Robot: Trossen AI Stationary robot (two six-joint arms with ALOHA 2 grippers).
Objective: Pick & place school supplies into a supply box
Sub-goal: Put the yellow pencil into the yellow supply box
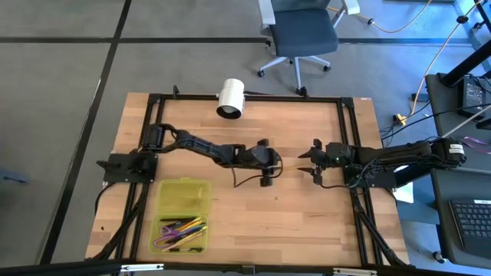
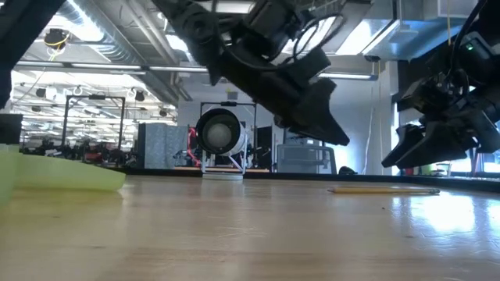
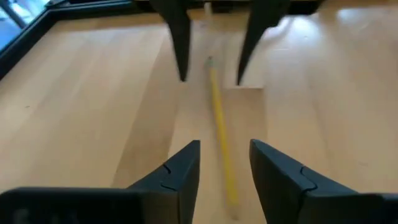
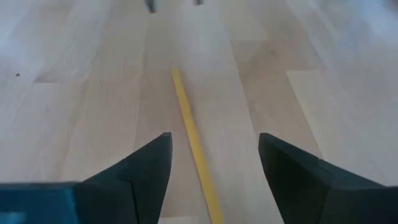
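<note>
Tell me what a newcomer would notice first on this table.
Two dark arms meet nose to nose mid-table, the left tool and right tool both open, facing each other over a single yellow pencil lying flat on the wood between them. At the table's near-left corner sits the open yellow-green pencil case, its nearer half already holding pens and purple-handled scissors. A white cylinder rests at the far edge.
</note>
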